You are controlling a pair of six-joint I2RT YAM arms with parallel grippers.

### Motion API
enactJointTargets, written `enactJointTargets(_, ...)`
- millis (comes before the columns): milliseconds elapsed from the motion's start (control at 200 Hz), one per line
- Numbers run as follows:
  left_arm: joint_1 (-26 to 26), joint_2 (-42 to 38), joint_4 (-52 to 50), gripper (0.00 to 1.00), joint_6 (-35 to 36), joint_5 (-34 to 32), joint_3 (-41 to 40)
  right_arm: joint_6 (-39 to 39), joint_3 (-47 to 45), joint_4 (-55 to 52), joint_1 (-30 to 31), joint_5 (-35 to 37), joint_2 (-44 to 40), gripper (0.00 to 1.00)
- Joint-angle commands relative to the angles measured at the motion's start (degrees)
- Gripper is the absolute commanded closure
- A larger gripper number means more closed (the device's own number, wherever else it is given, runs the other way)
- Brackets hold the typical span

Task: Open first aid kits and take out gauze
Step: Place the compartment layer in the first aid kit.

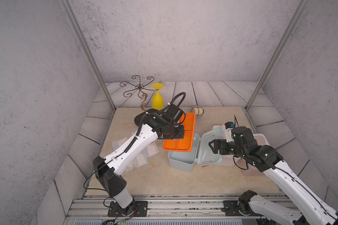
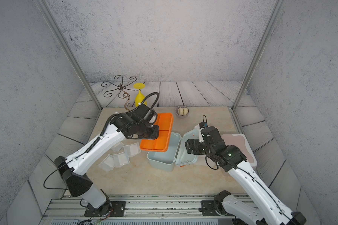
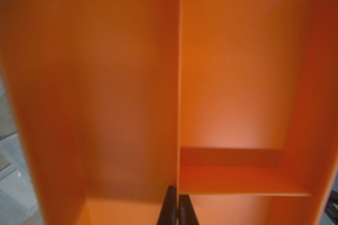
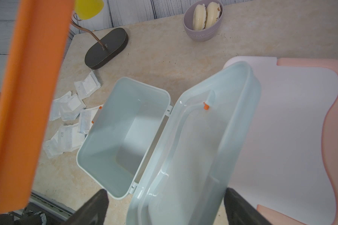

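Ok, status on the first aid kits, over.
Left hand shut on orange tray, above open grey-blue kit. Right hand open. Gauze on table. White kit closed.

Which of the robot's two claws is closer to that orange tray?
Left. The left fingers pinch the orange tray by its divider, lifted near the open grey-blue box. The right fingers hang spread over that box's flipped-back lid, clear of the tray.

A robotics lab booth: metal posts (image 1: 85, 48) are framing printed backdrop walls (image 1: 183, 39), and a rail (image 1: 183, 204) is carrying two robot arms (image 1: 133, 146).
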Motion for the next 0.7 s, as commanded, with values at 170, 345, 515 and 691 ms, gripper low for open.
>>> enactJointTargets(170,-3.7,9.8,-5.6,1.0,2.1,-5.4,5.1,-0.5,0.0,-0.7,-0.3,0.7,-1.0,0.06)
enactJointTargets(345,-5.0,12.6,-6.5,1.0,2.3,-7.4,5.3,-0.3,-0.3,-0.3,-0.4,0.4,-0.7,0.06)
enactJointTargets(515,-5.4,14.1,-5.4,1.0,2.2,-9.0,2.8,-0.3,-0.6,-0.2,-0.5,0.3,-0.8,0.06)
enactJointTargets(691,-5.8,15.6,-5.1,1.0,2.1,-9.1,2.1,-0.3,-0.7,-0.2,-0.6,0.2,-0.7,0.06)
